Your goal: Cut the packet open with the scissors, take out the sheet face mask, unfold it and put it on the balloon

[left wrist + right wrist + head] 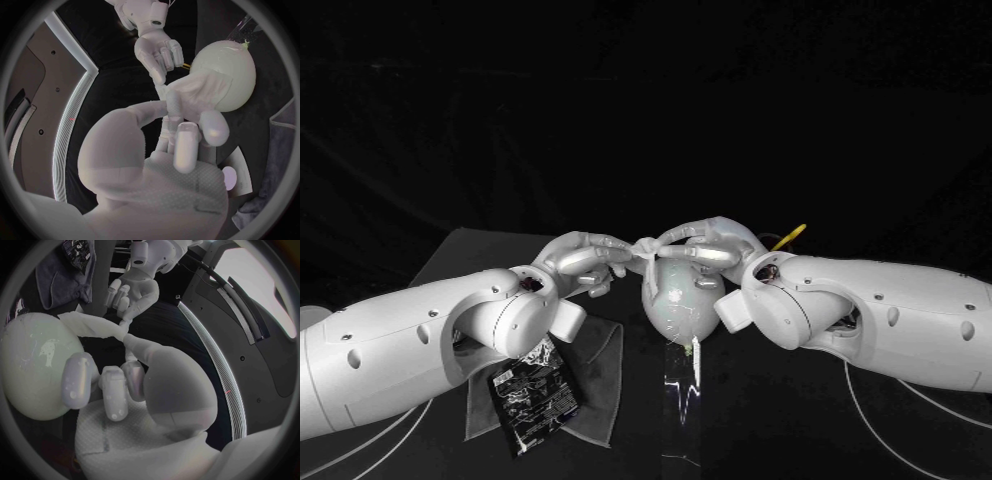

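Pull the sheet face mask slowly and evenly, so it lies smooth on the balloon in the middle of the tabletop. The left robot hand and the right robot hand each pinch the mask at the balloon's far end, fingertips together on it. The packet lies near left.

- Both white arms reach inward and meet at the middle, hands fingertip to fingertip.
- Left hand pinches the sheet mask between thumb and finger.
- Right hand pinches the same edge, its other fingers curled.
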Controlling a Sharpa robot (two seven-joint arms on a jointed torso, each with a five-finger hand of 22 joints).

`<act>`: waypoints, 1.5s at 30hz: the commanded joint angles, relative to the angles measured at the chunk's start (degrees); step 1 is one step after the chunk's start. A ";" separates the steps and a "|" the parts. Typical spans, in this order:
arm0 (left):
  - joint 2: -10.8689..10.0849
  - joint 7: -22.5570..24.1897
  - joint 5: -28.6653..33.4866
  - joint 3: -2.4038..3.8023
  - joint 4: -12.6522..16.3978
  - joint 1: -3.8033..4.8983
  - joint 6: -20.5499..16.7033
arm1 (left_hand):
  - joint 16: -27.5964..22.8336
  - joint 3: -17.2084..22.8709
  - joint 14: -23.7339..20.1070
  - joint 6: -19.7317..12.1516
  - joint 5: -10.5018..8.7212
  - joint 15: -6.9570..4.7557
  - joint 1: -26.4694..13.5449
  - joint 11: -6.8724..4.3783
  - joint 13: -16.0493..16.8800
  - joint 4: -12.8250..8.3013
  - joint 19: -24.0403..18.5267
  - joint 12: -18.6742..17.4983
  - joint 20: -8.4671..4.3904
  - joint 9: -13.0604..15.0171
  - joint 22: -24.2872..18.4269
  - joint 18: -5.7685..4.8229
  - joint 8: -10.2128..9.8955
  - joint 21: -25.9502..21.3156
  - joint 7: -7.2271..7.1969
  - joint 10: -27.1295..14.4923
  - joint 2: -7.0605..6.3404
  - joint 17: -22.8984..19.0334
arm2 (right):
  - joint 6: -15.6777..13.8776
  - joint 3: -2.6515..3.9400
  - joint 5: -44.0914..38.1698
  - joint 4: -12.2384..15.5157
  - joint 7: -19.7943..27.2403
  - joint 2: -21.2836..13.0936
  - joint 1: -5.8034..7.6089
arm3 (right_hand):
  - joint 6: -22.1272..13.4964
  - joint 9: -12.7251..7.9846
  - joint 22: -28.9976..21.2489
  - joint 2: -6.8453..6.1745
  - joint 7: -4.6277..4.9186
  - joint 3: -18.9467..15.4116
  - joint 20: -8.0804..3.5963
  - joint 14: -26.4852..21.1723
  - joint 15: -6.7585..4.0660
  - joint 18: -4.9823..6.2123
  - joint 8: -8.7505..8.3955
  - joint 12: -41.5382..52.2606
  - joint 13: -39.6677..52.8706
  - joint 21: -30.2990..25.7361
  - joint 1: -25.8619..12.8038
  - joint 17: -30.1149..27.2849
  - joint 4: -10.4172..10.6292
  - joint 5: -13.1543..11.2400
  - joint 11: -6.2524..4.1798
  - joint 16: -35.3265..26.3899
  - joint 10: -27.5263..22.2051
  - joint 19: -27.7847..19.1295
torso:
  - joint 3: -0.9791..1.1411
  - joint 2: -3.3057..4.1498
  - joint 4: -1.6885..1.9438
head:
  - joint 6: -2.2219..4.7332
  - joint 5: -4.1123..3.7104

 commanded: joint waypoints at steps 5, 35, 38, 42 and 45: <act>0.04 -0.81 -0.99 0.07 -0.23 0.09 4.15 | -0.15 -0.30 2.80 0.08 0.22 -0.33 -0.93 -0.47 0.14 -0.13 0.06 0.36 -0.21 4.91 -0.16 -1.08 2.26 0.22 -0.04 0.27 0.17 -0.82 | -0.04 0.27 0.06 -0.42 1.16 0.14 0.03 | 0.38 0.14 9.93 0.06 -0.08 0.40 -0.19 5.65 -0.36 0.83 0.44 0.24 5.70 0.22 -0.35 13.68 -0.07 0.26 -0.01 0.18 0.42 0.12 | -0.04 -0.01 0.04 | 0.06 0.02; 1.34 -6.54 1.43 0.05 -0.53 0.12 4.43 | -2.79 -26.52 0.56 -7.49 -17.68 2.69 -6.96 2.81 -1.51 13.56 -5.93 -4.40 2.77 4.15 -11.37 0.73 -3.76 -7.98 2.99 -6.57 -3.77 -6.16 | 0.54 0.32 -0.18 -0.09 0.76 1.01 0.05 | 0.38 0.14 9.93 0.06 -0.08 0.40 -0.19 5.65 -0.36 0.83 0.44 0.24 5.70 0.22 -0.35 13.68 -0.07 0.26 -0.01 0.18 0.42 0.12 | -0.02 0.01 0.02 | 0.35 -0.10; 1.42 -6.46 1.43 0.05 -0.47 0.12 4.66 | -2.83 -27.94 0.57 -7.21 -17.67 2.61 -5.14 2.72 -1.37 14.70 -5.57 -4.17 2.69 4.09 -11.36 0.69 -3.95 -8.11 2.91 -6.57 -3.66 -6.25 | 0.58 0.31 -0.27 -0.14 0.69 1.08 0.05 | 0.38 0.14 9.93 0.06 -0.08 0.40 -0.19 5.65 -0.36 0.83 0.44 0.24 5.70 0.22 -0.35 13.68 -0.07 0.26 -0.01 0.18 0.42 0.12 | -0.01 0.02 0.05 | 0.37 -0.12; 1.49 -6.25 1.47 0.05 -0.42 0.12 4.71 | -2.85 -28.56 0.57 -7.04 -17.67 2.56 -4.33 2.68 -1.31 15.08 -5.36 -4.06 2.66 4.09 -11.24 0.65 -3.99 -8.09 2.85 -6.52 -3.71 -6.32 | 0.67 0.31 -0.36 -0.15 0.60 1.12 0.05 | 0.38 0.14 9.93 0.06 -0.08 0.40 -0.19 5.65 -0.36 0.83 0.44 0.24 5.70 0.22 -0.35 13.68 -0.07 0.26 -0.01 0.18 0.42 0.12 | -0.02 0.02 0.01 | 0.41 -0.21; 1.51 -5.69 1.60 0.05 -0.40 0.12 4.30 | -2.77 -29.32 0.68 -6.67 -17.66 2.51 -3.40 2.52 -1.21 15.91 -4.94 -3.84 2.58 4.10 -10.85 0.57 -3.99 -7.92 2.77 -6.33 -3.30 -6.15 | 0.79 0.31 -0.48 -0.12 0.49 1.13 0.05 | 0.38 0.14 9.93 0.06 -0.08 0.40 -0.19 5.65 -0.36 0.83 0.44 0.24 5.70 0.22 -0.35 13.68 -0.07 0.26 -0.01 0.18 0.42 0.12 | -0.02 0.03 0.01 | 0.40 -0.14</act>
